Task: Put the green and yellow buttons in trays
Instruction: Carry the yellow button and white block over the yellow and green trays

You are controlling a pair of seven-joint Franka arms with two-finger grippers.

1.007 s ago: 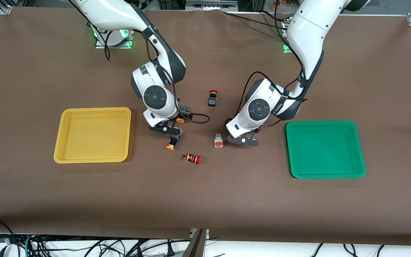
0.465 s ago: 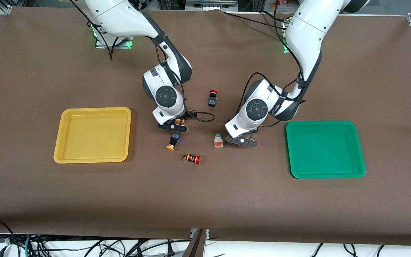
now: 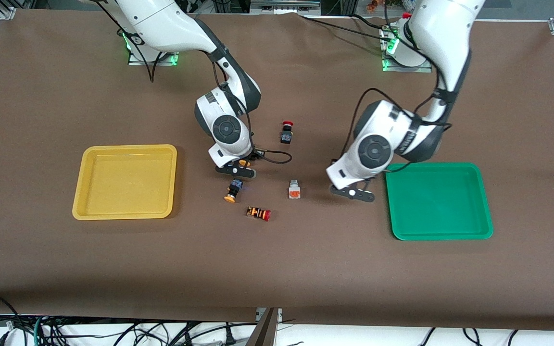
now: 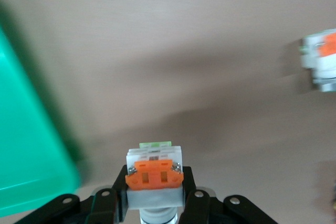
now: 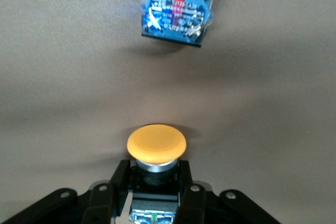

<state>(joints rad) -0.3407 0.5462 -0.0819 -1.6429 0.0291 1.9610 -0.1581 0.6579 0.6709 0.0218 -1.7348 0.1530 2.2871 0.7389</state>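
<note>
The left gripper (image 3: 352, 192) hangs over the bare table just beside the green tray (image 3: 438, 201), on that tray's side toward the table's middle, and it is clamped on a white button (image 4: 154, 178). In the left wrist view the orange patch on that button faces the camera, with a black finger (image 4: 195, 203) pressed to each side. The second white button (image 3: 295, 190) lies on the table between the two grippers, orange patch up, well apart from either tray.

Over to the right gripper (image 3: 235, 170), which sits above the table's middle, between the yellow tray (image 3: 125, 181) and the black button with a red cap (image 3: 286, 131). It grips a yellow-capped button (image 5: 156, 144): the right wrist view shows the round cap poking out past the fingers, jaws closed on the body beneath it. The other yellow-capped button (image 3: 233, 190) lies on its side on the table just nearer the front camera than the right gripper, blue-and-black body toward the gripper, cap pointing away.

Nearer the camera again lies the orange-striped button (image 3: 258, 213), red cap toward the left arm's end. Both trays hold no buttons, yellow at the right arm's end, green at the left arm's end.
</note>
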